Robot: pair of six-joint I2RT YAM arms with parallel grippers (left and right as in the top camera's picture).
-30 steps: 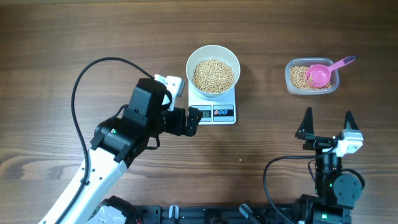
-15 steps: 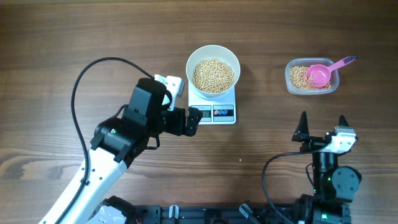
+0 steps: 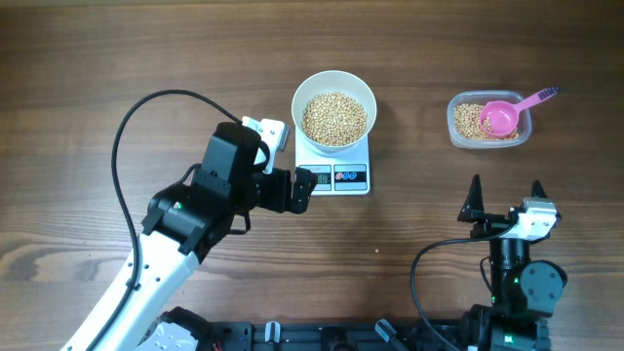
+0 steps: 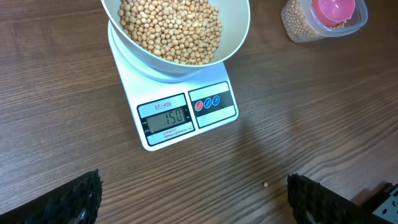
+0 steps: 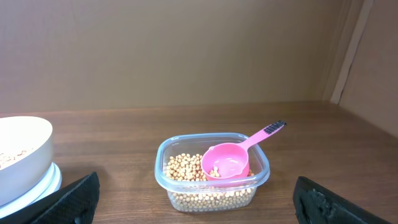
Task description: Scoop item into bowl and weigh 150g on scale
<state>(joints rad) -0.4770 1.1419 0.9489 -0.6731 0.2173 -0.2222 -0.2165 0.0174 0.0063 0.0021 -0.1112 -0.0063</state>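
The white bowl [image 3: 297,102] stands on the scale [image 3: 336,177], filled with tan beans [image 3: 334,118]. In the left wrist view the scale's display [image 4: 165,117] reads 150, below the bowl [image 4: 239,37]. My left gripper [image 3: 304,185] hovers at the scale's front left corner, open and empty [image 4: 193,199]. My right gripper [image 3: 506,190] is open near the front right, holding nothing [image 5: 199,205]. It faces a clear tub [image 5: 211,186] of beans with a pink scoop [image 5: 227,163] resting in it.
The clear tub [image 3: 489,120] with the pink scoop [image 3: 502,117] sits at the back right. A single stray bean [image 4: 265,184] lies on the wooden table in front of the scale. A black cable [image 3: 127,127] loops over the left side.
My right gripper has shifted slightly left and toward the table's front edge, then stopped. The left arm, bowl, scale and tub have not moved.
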